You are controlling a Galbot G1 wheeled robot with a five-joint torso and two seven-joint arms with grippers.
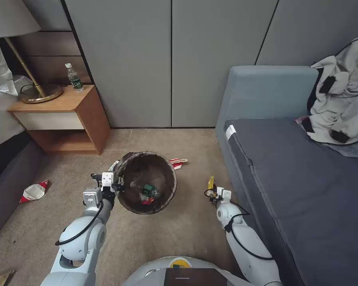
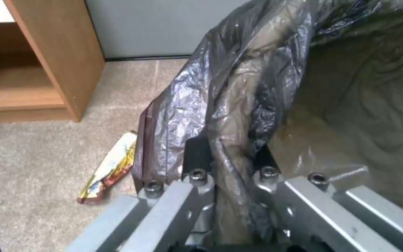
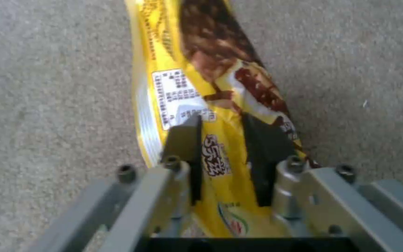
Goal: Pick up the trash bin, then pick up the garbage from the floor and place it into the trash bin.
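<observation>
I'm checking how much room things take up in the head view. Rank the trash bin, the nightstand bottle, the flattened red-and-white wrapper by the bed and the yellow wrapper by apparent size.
1. trash bin
2. red-and-white wrapper
3. bottle, standing farther off, so likely understated
4. yellow wrapper, partly hidden by the right gripper closing on it

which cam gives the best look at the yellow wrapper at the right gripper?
Right wrist view: the yellow snack wrapper shows close up, print legible, between the right gripper's closing jaws. Head view has it as a small yellow sliver on the carpet. The wrapper in the left wrist view is a different one.
</observation>
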